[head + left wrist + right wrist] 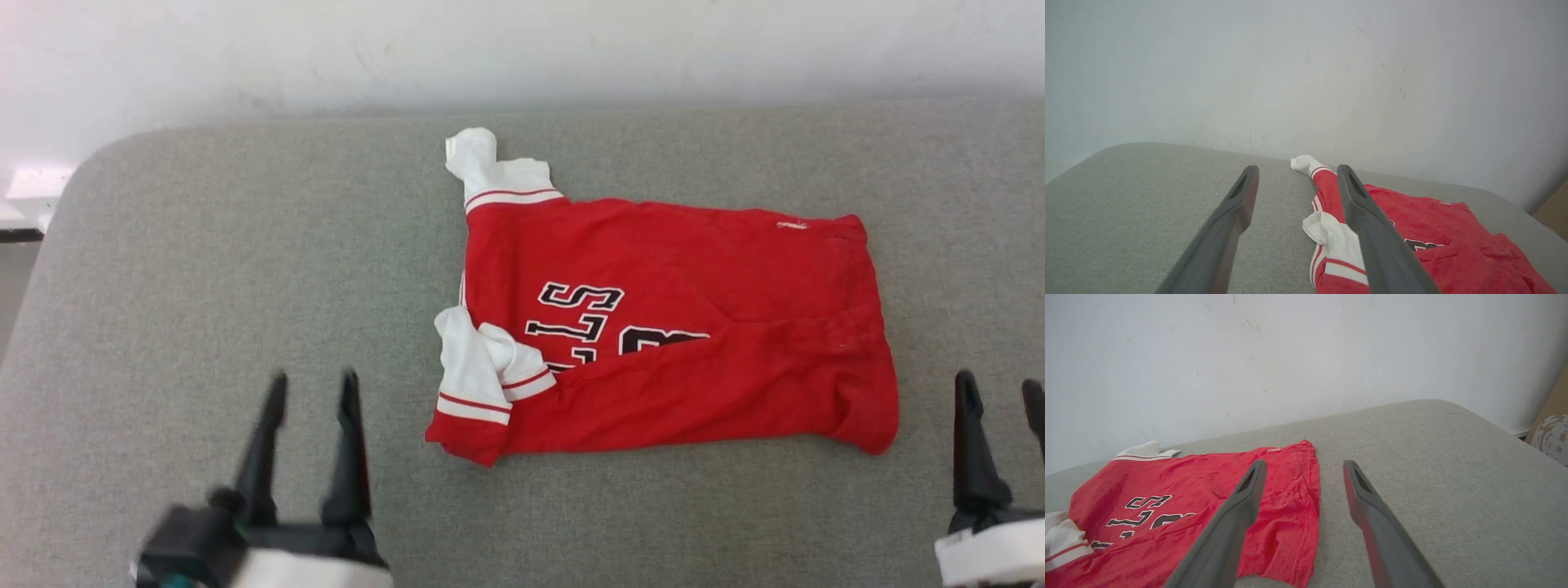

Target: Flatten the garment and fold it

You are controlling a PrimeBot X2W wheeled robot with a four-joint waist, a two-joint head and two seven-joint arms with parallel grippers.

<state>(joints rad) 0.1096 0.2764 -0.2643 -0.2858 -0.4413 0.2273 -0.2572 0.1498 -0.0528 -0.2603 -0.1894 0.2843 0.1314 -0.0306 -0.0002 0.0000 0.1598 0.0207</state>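
A grey, woven-cloth surface (188, 269) with rounded corners carries the garment (694, 269), a red shirt lying crosswise from the middle toward the right. Its near side is folded over the chest, so a red flap cuts off the black, white-edged letters (580, 314). One white sleeve (490, 171) pokes out toward the far edge; the other sleeve (478, 367) is bunched at the shirt's near left corner, red-striped trim showing. The red cloth is creased, its hem end rumpled.

Left pincer (1297, 169), jaws wide, near garment (1433, 224)
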